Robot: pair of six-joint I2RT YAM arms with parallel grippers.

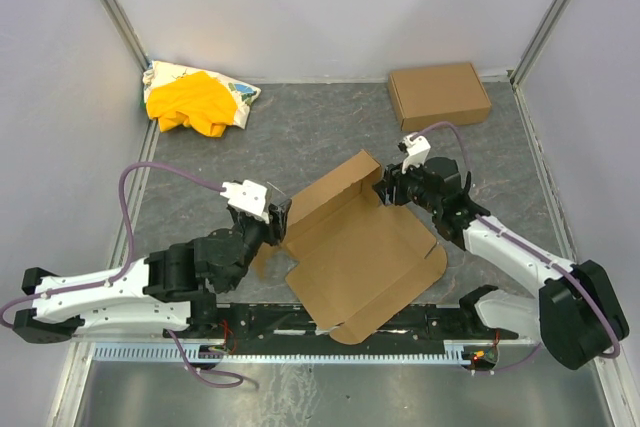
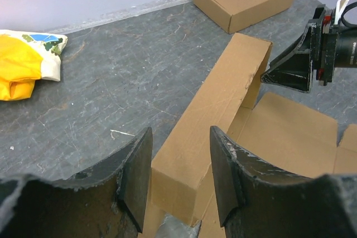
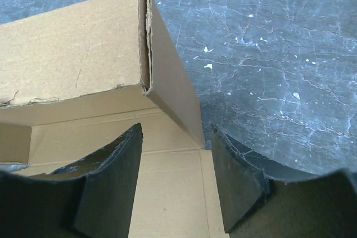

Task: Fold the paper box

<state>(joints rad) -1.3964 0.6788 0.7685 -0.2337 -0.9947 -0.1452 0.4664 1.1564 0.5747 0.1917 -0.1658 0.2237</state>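
1. The grey table [image 1: 330,137] is the biggest thing here, and the paper box [image 1: 365,262] sits in the middle of it toward the near edge, mostly a flat opened-out sheet
2. The bit that matters is the long wall [image 1: 330,187] on the box's far-left side. It's standing upright and runs on a slant from near-left to far-right, so its long axis points pretty much from one arm to the other
3. The left gripper [image 1: 282,217] is at the near-left end of that wall. Its wrist view shows the wall end sitting below its open fingers [image 2: 136,176], which are in the air and not touching the card
4. The right gripper [image 1: 386,187] is at the far-right end with its fingers [image 3: 111,182] spread apart. The wall's corner is just ahead of the gap and isn't pinched
5. My guess is each arm handles the end it's nearest, so the next move works along that slanted wall from both ends
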